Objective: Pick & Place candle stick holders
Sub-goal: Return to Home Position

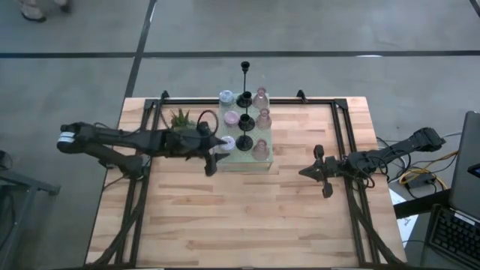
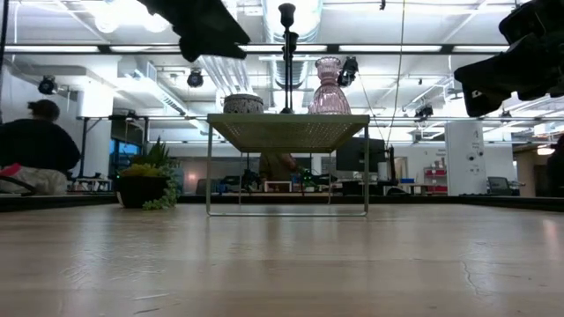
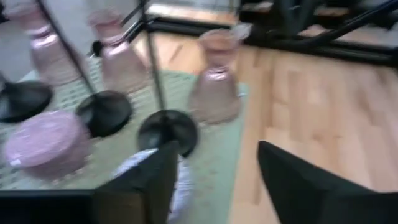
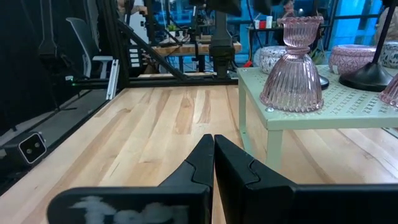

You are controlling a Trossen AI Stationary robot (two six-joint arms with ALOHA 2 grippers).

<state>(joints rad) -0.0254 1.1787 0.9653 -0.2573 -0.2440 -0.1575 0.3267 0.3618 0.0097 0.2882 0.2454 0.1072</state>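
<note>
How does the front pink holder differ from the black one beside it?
The pink holder is translucent ribbed glass; the black holder is opaque. The pink holder is squat and bell-shaped; the black holder is a flat round base with a thin stem. Both stand upright on the shelf.

No text, label, brand, number or sign can be read in any view. A whitish marking [image 4: 102, 208] on the body of the right gripper [image 4: 213, 142] is too blurred to make out.
</note>
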